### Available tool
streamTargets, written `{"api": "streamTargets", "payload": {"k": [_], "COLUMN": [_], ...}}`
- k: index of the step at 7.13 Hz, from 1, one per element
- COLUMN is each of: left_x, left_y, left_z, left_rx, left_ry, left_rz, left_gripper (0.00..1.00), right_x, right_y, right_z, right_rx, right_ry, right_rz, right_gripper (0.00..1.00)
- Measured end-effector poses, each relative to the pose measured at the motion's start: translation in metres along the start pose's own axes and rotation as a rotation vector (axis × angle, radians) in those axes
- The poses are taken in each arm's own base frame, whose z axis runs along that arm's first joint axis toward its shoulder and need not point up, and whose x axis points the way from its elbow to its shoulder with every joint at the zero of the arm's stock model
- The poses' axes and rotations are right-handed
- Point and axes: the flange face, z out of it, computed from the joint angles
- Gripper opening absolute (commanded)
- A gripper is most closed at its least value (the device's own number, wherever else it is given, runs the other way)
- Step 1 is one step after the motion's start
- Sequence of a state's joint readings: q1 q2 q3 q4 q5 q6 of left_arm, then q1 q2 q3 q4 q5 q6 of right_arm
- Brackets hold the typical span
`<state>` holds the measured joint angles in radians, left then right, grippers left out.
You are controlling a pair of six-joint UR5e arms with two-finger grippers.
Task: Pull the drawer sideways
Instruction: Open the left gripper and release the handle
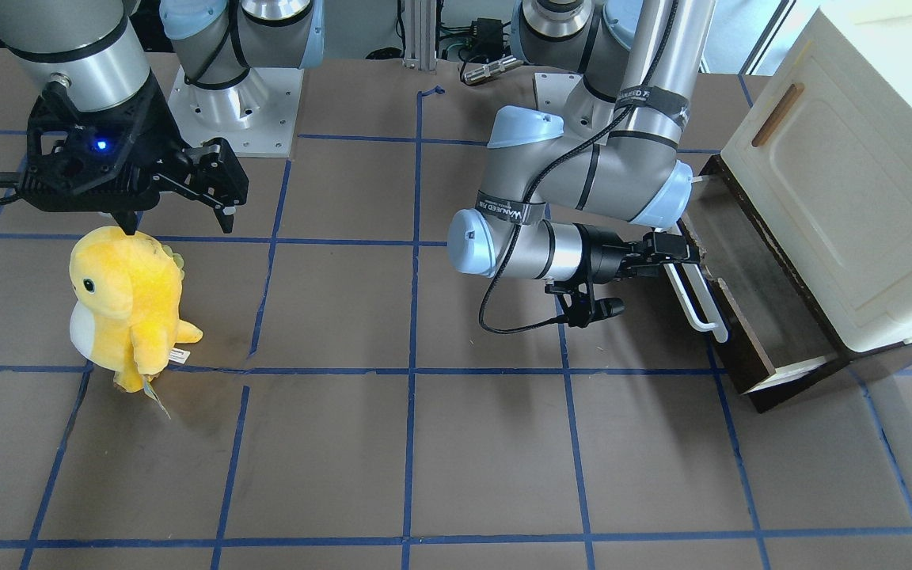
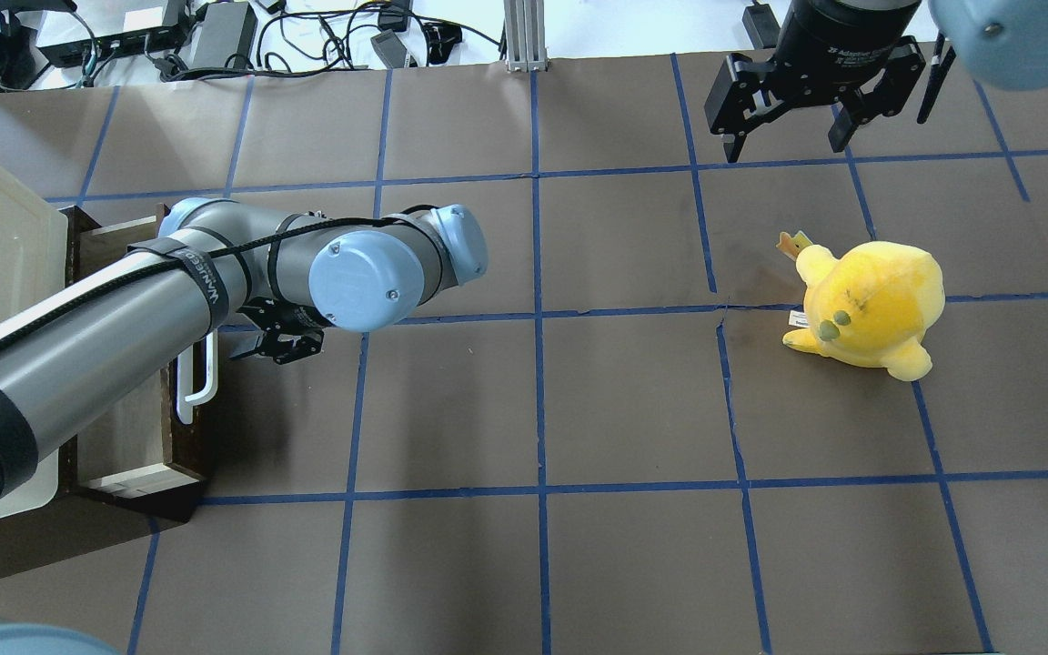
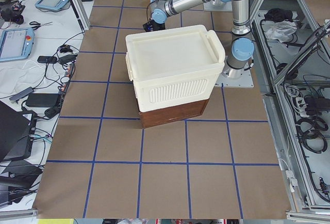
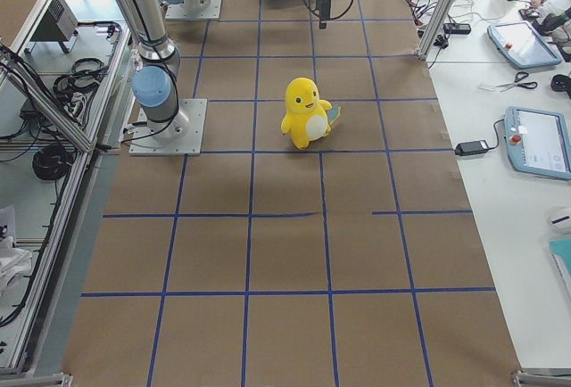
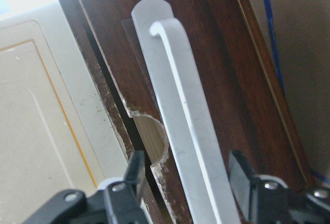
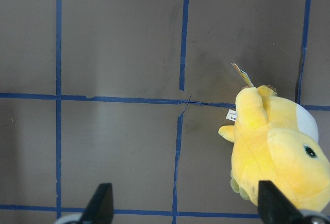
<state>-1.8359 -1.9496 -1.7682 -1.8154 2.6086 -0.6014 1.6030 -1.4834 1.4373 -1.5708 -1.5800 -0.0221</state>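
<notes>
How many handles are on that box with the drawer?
2. A long white bar handle on the brown drawer, and a small brown wooden handle on the cream door above. Hidden sides might have more.

We stood in a robotics lab: two industrial arms (image 4: 156,93) were bolted to a table (image 1: 488,459) gridded with blue tape (image 2: 539,400), teach pendants (image 4: 538,142) lay on a side bench (image 4: 500,253), and power bricks and cables (image 2: 215,27) crowded the table's edge.
</notes>
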Motion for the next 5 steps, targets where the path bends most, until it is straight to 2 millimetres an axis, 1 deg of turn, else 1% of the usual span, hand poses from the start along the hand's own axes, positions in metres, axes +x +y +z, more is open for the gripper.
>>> {"api": "streamTargets", "payload": {"k": [1,2,3,4,5], "left_x": [-0.026,-0.063,-0.100,-0.132,-0.158], "left_y": [0.001,0.006,0.019,0.038,0.056], "left_z": [-0.019,-0.042,-0.063,-0.078,-0.087], "left_rx": [-0.011,-0.004,0.018,0.052,0.084], "left_ry": [0.106,0.241,0.377,0.497,0.614], "left_rz": [-0.009,-0.007,-0.006,-0.010,-0.020], "left_gripper": [1.00,1.00,1.00,1.00,1.00], "right_x": [0.000,0.000,0.000,0.000,0.000], "right_y": [0.000,0.000,0.000,0.000,0.000], "right_z": [0.000,0.000,0.000,0.000,0.000], "right_rx": [0.000,0.000,0.000,0.000,0.000], "right_ry": [0.000,0.000,0.000,0.000,0.000], "right_rz": [0.000,0.001,0.001,0.001,0.001], "right_gripper": [1.00,1.00,1.00,1.00,1.00]}}
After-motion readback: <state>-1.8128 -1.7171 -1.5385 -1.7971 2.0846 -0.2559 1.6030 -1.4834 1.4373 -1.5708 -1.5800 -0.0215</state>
